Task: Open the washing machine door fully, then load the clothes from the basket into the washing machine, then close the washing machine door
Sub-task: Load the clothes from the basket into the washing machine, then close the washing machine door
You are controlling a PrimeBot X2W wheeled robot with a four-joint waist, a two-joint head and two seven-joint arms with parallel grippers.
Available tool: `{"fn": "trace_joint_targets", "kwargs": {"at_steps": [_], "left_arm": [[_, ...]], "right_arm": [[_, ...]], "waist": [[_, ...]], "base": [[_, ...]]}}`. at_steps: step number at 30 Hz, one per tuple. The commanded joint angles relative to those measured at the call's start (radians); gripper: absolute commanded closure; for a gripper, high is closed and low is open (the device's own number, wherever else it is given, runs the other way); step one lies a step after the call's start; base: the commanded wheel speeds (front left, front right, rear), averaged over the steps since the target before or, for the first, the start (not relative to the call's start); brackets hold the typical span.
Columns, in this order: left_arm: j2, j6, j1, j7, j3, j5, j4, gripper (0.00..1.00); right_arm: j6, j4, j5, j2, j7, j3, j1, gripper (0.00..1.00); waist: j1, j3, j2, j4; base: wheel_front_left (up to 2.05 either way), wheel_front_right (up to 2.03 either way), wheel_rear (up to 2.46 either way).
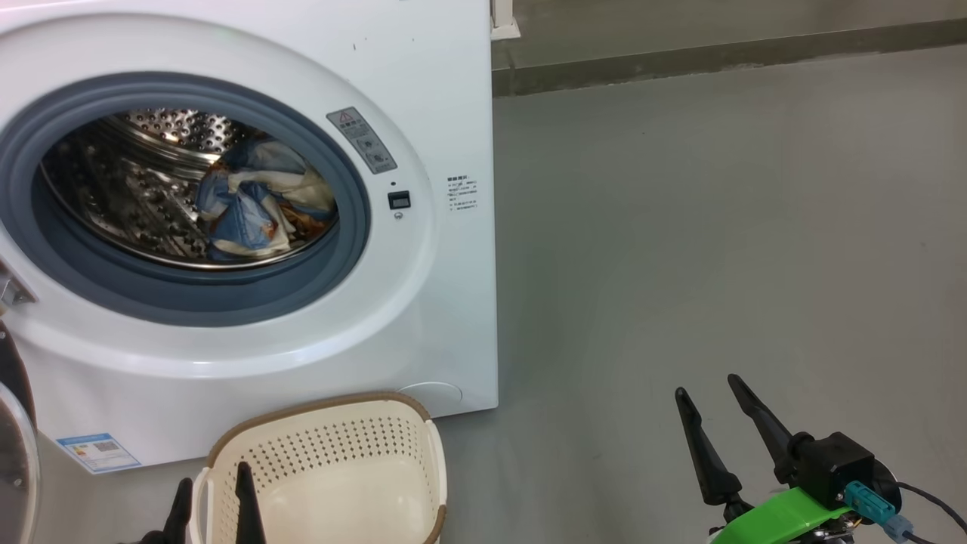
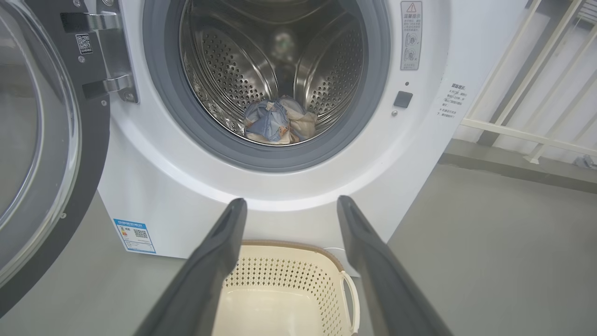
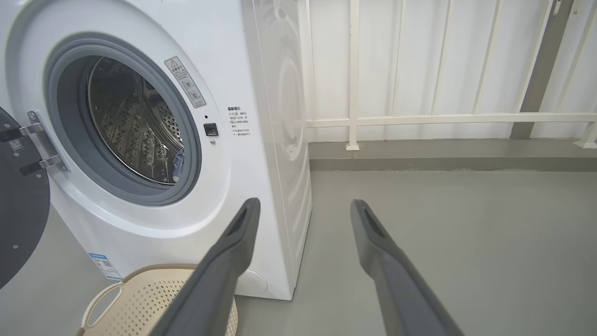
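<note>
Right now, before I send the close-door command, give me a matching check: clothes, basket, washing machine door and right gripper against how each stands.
1 clothes
2 basket
3 washing machine door
4 right gripper

A swung wide open
B lying in the drum
C open, holding nothing
D empty as far as it shows

Pairs: 1-B, 2-D, 3-A, 4-C

A bare laundry corner: a white front-loading washer (image 1: 446, 302) stands on a smooth grey floor (image 1: 718, 227) with a basket (image 1: 332, 446) before it, and a white railing (image 3: 443, 119) lines the pale wall (image 3: 419, 56) above a low kerb (image 3: 443, 161).
</note>
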Motion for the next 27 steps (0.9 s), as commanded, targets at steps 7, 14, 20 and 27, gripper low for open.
{"fn": "trace_joint_targets", "kwargs": {"at_steps": [7, 14, 20, 27], "left_arm": [[0.0, -0.002, -0.034, -0.011, 0.042, 0.006, -0.017, 0.0], [-0.003, -0.008, -0.035, -0.011, 0.044, 0.004, -0.012, 0.0], [-0.005, -0.002, -0.036, -0.011, 0.049, -0.009, 0.0, 0.0], [-0.006, 0.0, -0.038, -0.011, 0.052, -0.016, 0.006, 0.0]], "right_arm": [[0.002, -0.023, -0.016, 0.004, -0.012, 0.018, -0.02, 0.0], [0.002, -0.021, -0.016, 0.006, -0.012, 0.02, -0.02, 0.0], [0.002, -0.019, -0.016, 0.004, -0.012, 0.02, -0.021, 0.0], [0.002, -0.015, -0.015, 0.003, -0.012, 0.025, -0.022, 0.0]], "waist": [[-0.0001, 0.002, 0.0, 0.0], [-0.0001, 0.001, 0.0, -0.002], [-0.0001, -0.001, 0.0, -0.002], [-0.0001, -0.008, 0.0, 0.0]], "base": [[0.0, 0.0, 0.0], [0.0, 0.0, 0.0], [-0.36, 0.36, 0.0], [-1.14, 1.14, 0.0]]}}
